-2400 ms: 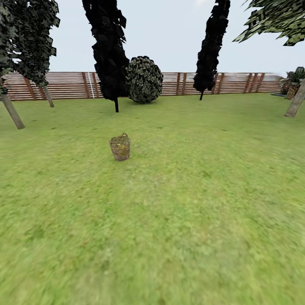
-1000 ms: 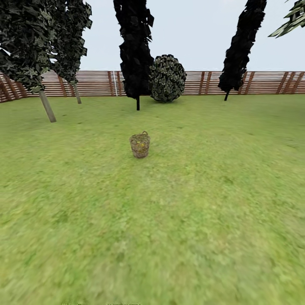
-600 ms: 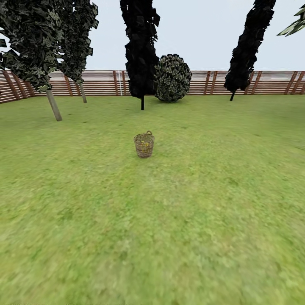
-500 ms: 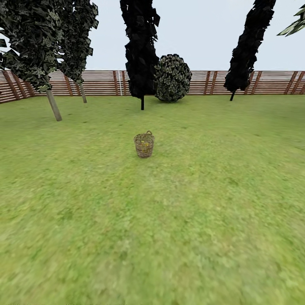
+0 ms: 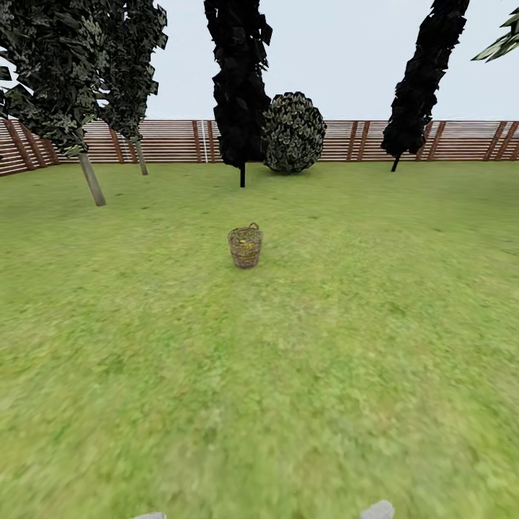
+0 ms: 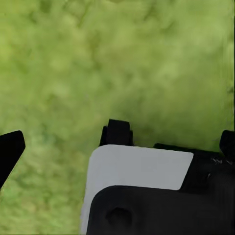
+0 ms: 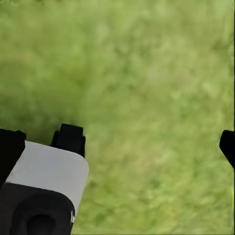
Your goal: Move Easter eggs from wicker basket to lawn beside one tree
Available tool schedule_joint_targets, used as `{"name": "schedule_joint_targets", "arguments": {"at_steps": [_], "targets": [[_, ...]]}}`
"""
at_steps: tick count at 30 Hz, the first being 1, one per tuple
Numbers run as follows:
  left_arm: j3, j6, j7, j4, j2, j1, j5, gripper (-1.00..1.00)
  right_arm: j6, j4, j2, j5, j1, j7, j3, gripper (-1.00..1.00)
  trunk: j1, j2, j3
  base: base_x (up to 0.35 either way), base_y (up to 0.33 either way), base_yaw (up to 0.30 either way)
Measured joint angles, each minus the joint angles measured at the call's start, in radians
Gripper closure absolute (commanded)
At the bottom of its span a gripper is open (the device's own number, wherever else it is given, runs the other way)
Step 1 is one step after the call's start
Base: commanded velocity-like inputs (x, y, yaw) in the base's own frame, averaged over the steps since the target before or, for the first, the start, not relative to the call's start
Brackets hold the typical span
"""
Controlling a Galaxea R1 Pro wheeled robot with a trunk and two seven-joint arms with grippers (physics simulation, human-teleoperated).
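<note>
We see the wicker basket (image 5: 245,247) standing upright on the lawn (image 5: 288,375), out in the open middle of the garden and well ahead of us, with yellow showing through its open weave; the Easter eggs (image 5: 246,246) inside are too small for us to count. Far to the left stands a tree (image 5: 91,179) with a pale, leaning trunk and dark foliage flecked yellow-green, and a second like it sits just behind, nearer the slatted wooden fence (image 5: 166,140). Beyond the basket rises a thin black-trunked tree (image 5: 241,94) with a round bush (image 5: 293,133) beside it, and another black tree (image 5: 422,79) stands far to the right. At the near edge of the head view we catch two pale grey tips of the arms. In the left wrist view the left end effector (image 6: 115,139) hangs over bare grass with its dark fingers spread wide apart, holding nothing. In the right wrist view the right end effector (image 7: 149,139) is likewise spread and empty above the grass.
</note>
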State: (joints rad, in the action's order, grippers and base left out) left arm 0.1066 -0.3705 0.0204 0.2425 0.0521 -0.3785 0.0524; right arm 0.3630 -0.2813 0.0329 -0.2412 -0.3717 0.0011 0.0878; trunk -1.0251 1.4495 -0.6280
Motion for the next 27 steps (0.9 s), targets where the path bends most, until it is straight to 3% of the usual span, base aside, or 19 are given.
{"name": "schedule_joint_targets", "arguments": {"at_steps": [4,7,11,13,15,20,24,27], "targets": [[0.002,-0.019,0.012,0.003,-0.02,-0.074,-0.002,-1.0,0.028,-0.004,-0.001,0.002,-0.065,0.001,-0.001,-1.0,0.0,0.0,0.0,0.0,0.0,0.0],[0.002,-0.022,0.025,-0.001,-0.019,-0.088,-0.004,-1.0,0.029,0.002,-0.001,0.001,-0.078,0.001,0.001,-1.0,0.0,0.0,0.0,0.0,0.0,0.0],[-0.002,-0.032,0.042,-0.064,0.009,-0.09,-0.005,-1.0,0.029,0.007,0.0,0.002,-0.086,0.002,0.001,-1.0,0.0,0.0,0.0,0.0,0.0,0.0],[-0.004,-0.021,0.057,-0.186,0.02,-0.083,-0.004,-1.0,0.027,0.021,-0.003,0.001,-0.085,0.002,0.001,-1.0,0.0,0.0,-0.001,0.0,0.0,0.0],[-0.004,-0.004,0.063,-0.245,0.024,-0.06,-0.004,-1.0,0.022,0.042,-0.004,0.0,-0.082,0.0,0.001,-1.0,0.0,0.0,-0.001,0.0,0.0,0.0],[-0.003,0.036,0.07,-0.289,0.036,0.054,-0.003,-1.0,-0.013,0.121,-0.005,0.0,-0.079,-0.001,0.001,-1.0,0.0,0.0,-0.001,0.0,0.0,0.0],[-0.003,0.043,0.069,-0.292,0.017,0.073,-0.001,-1.0,-0.038,0.153,-0.006,0.002,-0.077,-0.001,0.001,-1.0,0.0,0.0,0.0,0.0,0.0,0.0],[-0.001,0.069,0.062,-0.285,-0.018,0.078,-0.001,-1.0,-0.046,0.179,-0.005,0.003,-0.076,-0.001,0.0,-1.0,0.0,0.0,0.0,0.0,0.0,0.0]]}}
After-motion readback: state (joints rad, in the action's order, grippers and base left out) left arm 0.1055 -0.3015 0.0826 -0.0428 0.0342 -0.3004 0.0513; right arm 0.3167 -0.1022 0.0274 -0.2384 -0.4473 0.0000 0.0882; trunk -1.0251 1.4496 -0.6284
